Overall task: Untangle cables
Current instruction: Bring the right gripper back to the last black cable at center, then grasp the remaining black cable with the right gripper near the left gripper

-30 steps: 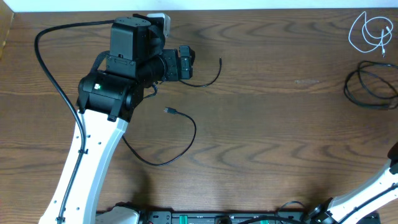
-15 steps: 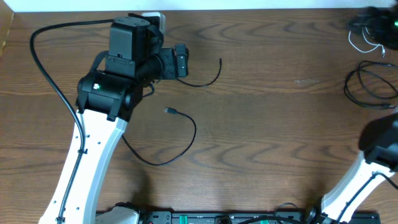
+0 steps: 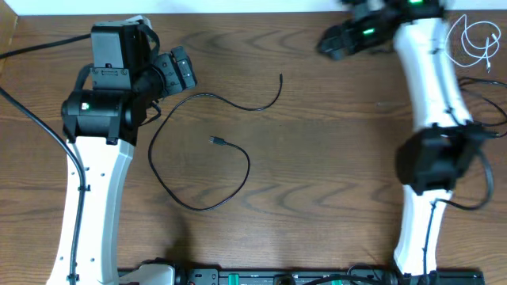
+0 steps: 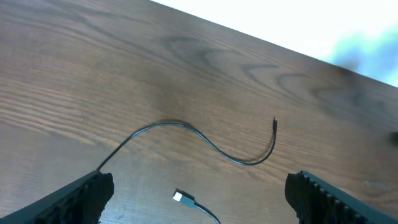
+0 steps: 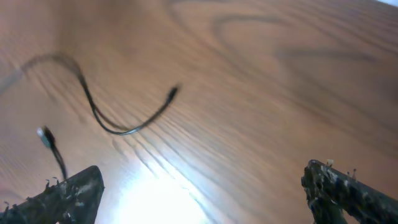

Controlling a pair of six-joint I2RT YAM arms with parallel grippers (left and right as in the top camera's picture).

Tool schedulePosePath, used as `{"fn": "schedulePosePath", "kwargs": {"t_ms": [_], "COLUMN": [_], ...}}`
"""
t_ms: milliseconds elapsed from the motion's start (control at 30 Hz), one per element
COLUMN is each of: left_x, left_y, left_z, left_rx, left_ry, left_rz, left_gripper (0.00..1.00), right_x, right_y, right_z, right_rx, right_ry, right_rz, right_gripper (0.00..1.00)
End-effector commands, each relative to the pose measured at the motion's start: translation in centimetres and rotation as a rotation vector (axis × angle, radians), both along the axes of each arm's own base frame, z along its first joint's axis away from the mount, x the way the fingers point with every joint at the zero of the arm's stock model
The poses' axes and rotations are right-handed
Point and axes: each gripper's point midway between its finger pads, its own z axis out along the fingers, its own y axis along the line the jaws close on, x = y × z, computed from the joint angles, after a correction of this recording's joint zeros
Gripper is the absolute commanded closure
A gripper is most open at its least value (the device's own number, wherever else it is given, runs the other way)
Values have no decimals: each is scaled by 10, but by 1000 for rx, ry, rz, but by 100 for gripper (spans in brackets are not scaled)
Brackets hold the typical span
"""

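Both are spread wide, gripping nothing: left hand (image 3: 183,70) hovers beside the black cable (image 3: 200,208) sprawled loose mid-surface (image 3: 333,158), right hand (image 3: 327,42) hangs beyond its tip, white cable (image 3: 471,39) coiled well apart, probably so nothing re-snags.

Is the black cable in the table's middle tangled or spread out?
Spread out: the black cable makes one open curve, ends apart, crossing nothing.
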Motion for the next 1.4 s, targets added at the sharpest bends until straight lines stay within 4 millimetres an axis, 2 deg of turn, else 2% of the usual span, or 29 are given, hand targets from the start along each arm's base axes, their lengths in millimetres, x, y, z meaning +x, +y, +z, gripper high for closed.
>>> {"fn": "schedulePosePath", "kwargs": {"t_ms": [0, 100, 267, 500, 700, 933, 1167, 1367], "left_x": [0, -1, -1, -1, -1, -3, -3, -3], "left_y": [2, 2, 2, 2, 2, 2, 2, 2], "left_z": [-3, -4, -4, -4, -4, -5, -6, -6], "left_rx": [-1, 0, 0, 0, 0, 0, 0, 0], "left_ry": [13, 19, 21, 21, 22, 29, 29, 30], "left_rz": [13, 13, 13, 13, 13, 13, 13, 13], "left_gripper": [6, 6, 5, 6, 6, 6, 6, 6], "right_x": [-6, -16, -36, -68, -90, -94, -95, -95], "right_y": [38, 74, 119, 148, 155, 143, 138, 137], "right_z": [-29, -57, -92, -113, -131, -164, -174, -173], "right_rx": [-111, -144, -175, -207, -238, -292, -307, -296], "right_ry": [-41, -54, -51, -44, -32, 1, 19, 78], "right_rz": [180, 332, 506, 705, 835, 828, 817, 700], "right_gripper": [1, 1, 4, 4, 5, 13, 34, 64]}}
